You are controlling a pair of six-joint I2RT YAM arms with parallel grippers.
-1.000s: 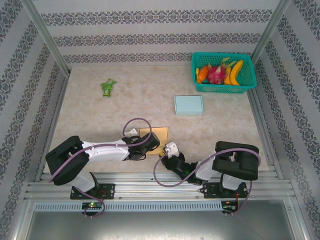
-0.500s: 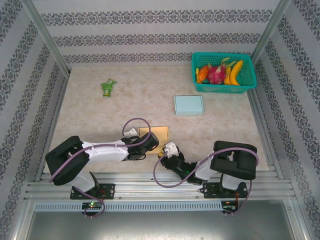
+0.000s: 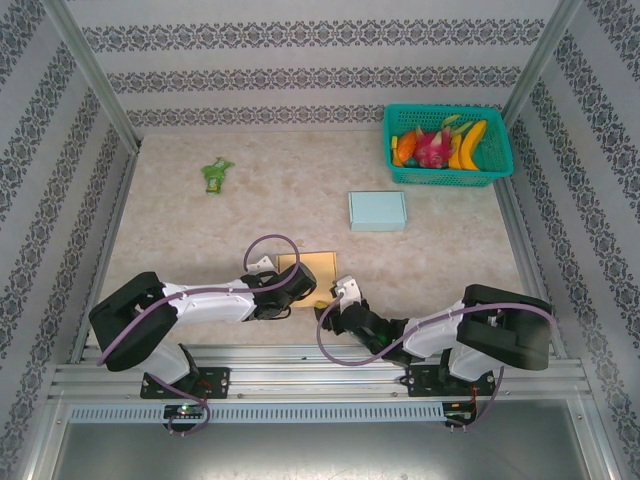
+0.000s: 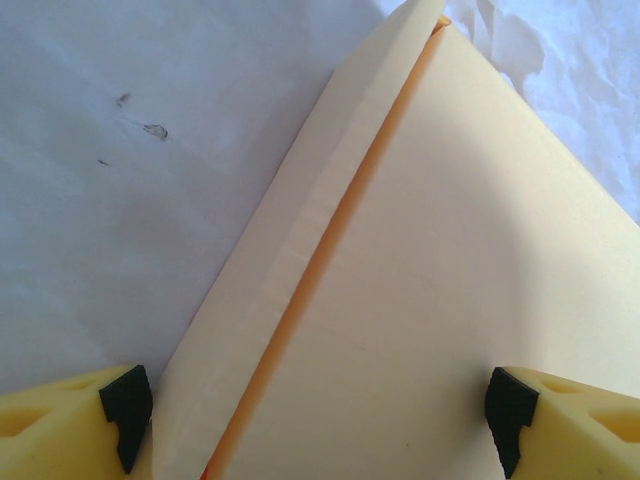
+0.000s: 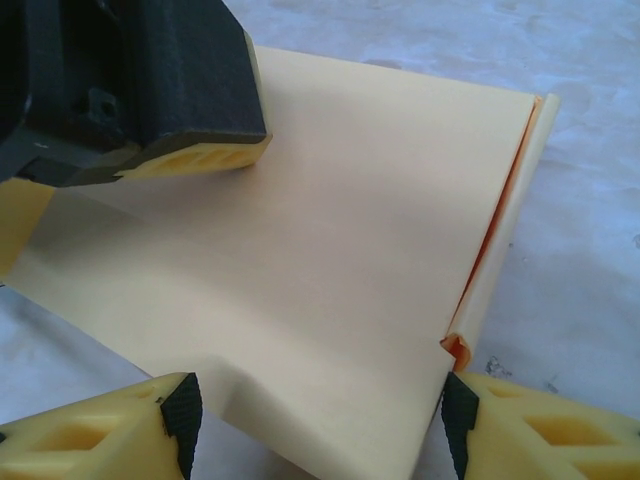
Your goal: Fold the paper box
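Note:
The paper box (image 3: 318,266) is a flat, pale yellow piece lying near the table's front edge between the two arms. A narrow side flap (image 4: 300,200) is folded over along one edge, with an orange seam beside it. My left gripper (image 4: 316,420) is open and low over the box, which spans the gap between its pads. One of its fingers (image 5: 195,150) rests on the box's top face. My right gripper (image 5: 318,420) is open at the box's near end. The box corner lies between its pads, and the right pad sits by a torn orange corner (image 5: 455,348).
A light blue box (image 3: 377,210) lies mid-table. A teal basket (image 3: 447,178) of fruit stands at the back right. A small green item (image 3: 214,174) lies at the back left. Metal rails frame the table's sides and front.
The right gripper's jaws have spread wider around the box's end, and the right arm's elbow has swung out to the right. The left arm has stayed put.

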